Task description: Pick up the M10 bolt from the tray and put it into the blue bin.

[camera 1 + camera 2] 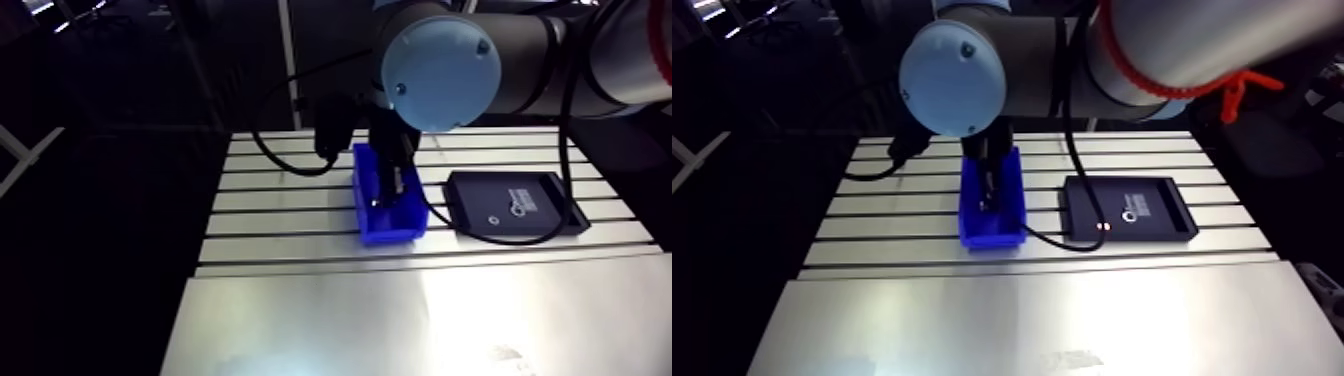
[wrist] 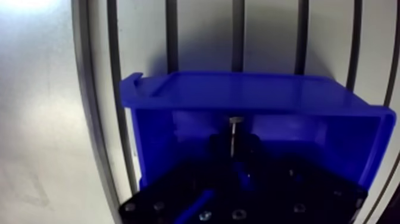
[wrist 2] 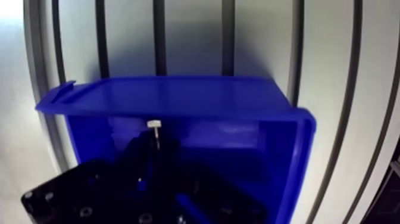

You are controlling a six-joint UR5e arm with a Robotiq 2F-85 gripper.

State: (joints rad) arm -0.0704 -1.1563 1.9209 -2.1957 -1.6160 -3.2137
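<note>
The hand [image 2: 234, 146] hangs inside the blue bin [image 2: 238, 89], its dark fingers pinching the bolt [image 2: 236, 123]. The bolt's long axis runs across the fingers, head out to the side toward the bin wall. It sits well within the bin's walls, so letting go looks like the only step left. The tray [image 1: 480, 195] lies beside the bin on the worktop [image 1: 300, 215].

1. This looks like a robotics lab or workshop. The work sits on a bare metal surface [image 1: 892, 215] cut with long parallel slots, with a smooth plate along its near edge.
2. An industrial robot arm [image 1: 952, 78] with light-blue joint caps reaches over the surface.
3. A blue bin [image 1: 992, 238] of the plastic parts-storage kind and a flat black tray [image 1: 1172, 225] lie near each other on the slots.
</note>
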